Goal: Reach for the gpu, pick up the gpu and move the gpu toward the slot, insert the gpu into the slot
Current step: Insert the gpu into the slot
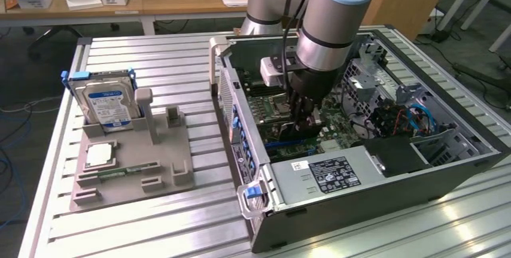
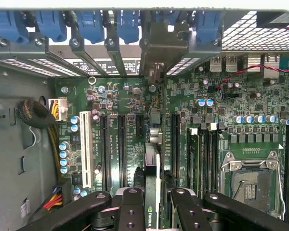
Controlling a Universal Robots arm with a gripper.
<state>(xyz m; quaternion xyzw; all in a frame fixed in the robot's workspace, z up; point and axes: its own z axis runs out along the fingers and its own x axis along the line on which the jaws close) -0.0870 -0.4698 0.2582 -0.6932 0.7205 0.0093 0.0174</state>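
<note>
The gpu [image 2: 153, 192] is held edge-on between the fingers of the gripper [image 2: 153, 204], which is clenched on it; in the wrist view the card is seen as a thin upright strip with a green logo at its lower end, running straight away from the fingers. Its long axis is lined up with the dark expansion slots [image 2: 121, 149] of the motherboard [image 2: 202, 96], which lie directly beneath and just ahead of the fingers. Whether the card's lower edge is already seated in a slot or is only hovering just above it cannot be made out, since that edge is hidden by the card itself. The metal bracket [image 2: 159, 48] at the card's far end is met by the row of blue retention clips [image 2: 86, 24] on the case's rear wall.

In the exterior view the gripper [image 1: 300, 123] is sunk deep inside the open computer case [image 1: 447, 168], pointing down at the board. Well apart from the gripper, outside the case, a grey parts holder [image 1: 164, 171] is seen; a blue-labelled hard drive [image 1: 108, 105] is stood upright in it, and a slim memory stick [image 1: 119, 171] is stood on its long edge in a groove.
</note>
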